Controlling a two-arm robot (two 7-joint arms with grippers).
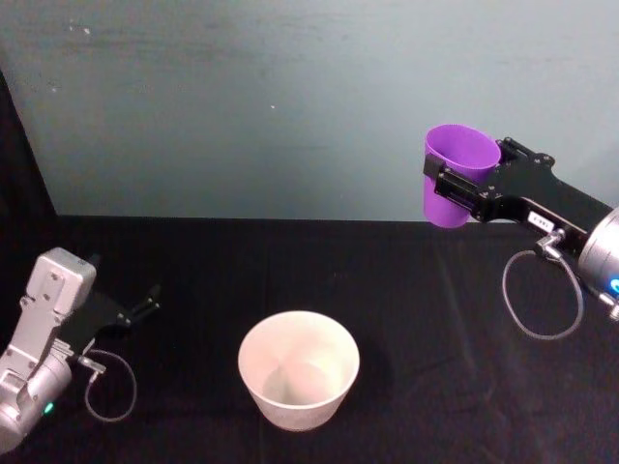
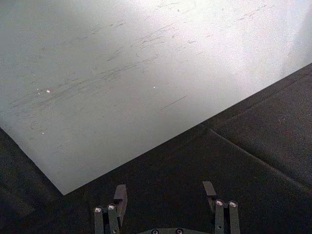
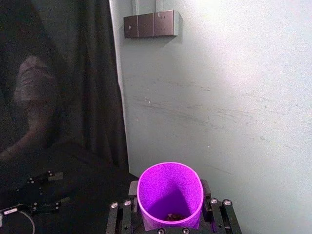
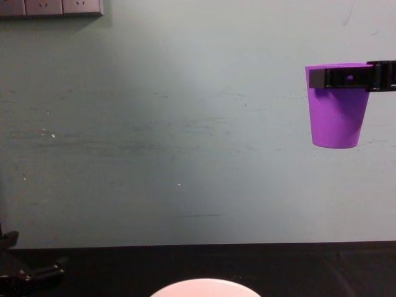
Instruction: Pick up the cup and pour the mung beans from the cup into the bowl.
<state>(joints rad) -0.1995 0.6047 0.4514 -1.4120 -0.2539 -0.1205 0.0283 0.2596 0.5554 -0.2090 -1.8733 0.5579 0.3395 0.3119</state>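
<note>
My right gripper is shut on the purple cup, holding it upright high above the table at the right, well up and to the right of the bowl. From the side, its black fingers clamp just under the rim of the cup. A few mung beans lie at the bottom of the cup. The pale bowl stands on the black cloth near the front centre, its inside plain. My left gripper rests open low at the left, fingers apart with nothing between them.
A black cloth covers the table, and a teal wall rises right behind it. Wall sockets sit high up. A dark curtain hangs at the left. Cable loops dangle from both wrists.
</note>
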